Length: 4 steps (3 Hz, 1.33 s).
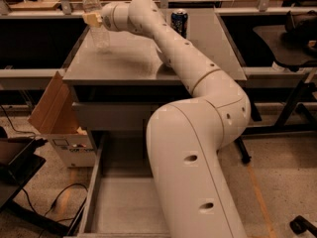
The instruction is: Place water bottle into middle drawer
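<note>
The water bottle [97,28], clear with a white cap, stands upright at the back left of the gray cabinet top [129,63]. My gripper [92,19] is at the bottle's upper body, reaching in from the right, with its tan tips against the bottle. The middle drawer [93,192] is pulled out low at the front; its bare gray floor shows to the left of my arm, and my arm's large white base link hides its right part.
A blue soda can [179,22] stands at the back of the cabinet top, right of my arm. A closed drawer front [106,115] sits above the open drawer. An open cardboard box [57,118] stands left of the cabinet, with cables on the floor. A black chair [290,38] is at right.
</note>
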Each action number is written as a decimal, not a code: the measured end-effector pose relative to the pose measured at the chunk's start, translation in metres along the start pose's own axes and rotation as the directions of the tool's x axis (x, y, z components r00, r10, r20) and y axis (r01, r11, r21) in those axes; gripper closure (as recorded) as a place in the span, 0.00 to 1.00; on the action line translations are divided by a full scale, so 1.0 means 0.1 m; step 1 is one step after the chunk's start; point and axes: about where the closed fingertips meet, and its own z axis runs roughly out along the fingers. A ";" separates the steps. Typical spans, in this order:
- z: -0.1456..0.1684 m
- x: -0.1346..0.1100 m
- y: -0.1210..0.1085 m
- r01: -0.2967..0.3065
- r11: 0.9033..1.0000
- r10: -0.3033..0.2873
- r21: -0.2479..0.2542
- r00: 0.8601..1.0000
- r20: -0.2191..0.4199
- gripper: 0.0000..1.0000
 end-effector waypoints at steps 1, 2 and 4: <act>-0.43 -0.50 0.07 0.063 0.998 -0.065 0.025 0.995 0.073 1.00; -1.21 -1.32 0.28 0.121 0.987 -0.141 0.109 0.971 0.195 1.00; -2.81 -2.10 1.10 0.136 0.967 -0.193 0.218 0.943 0.272 1.00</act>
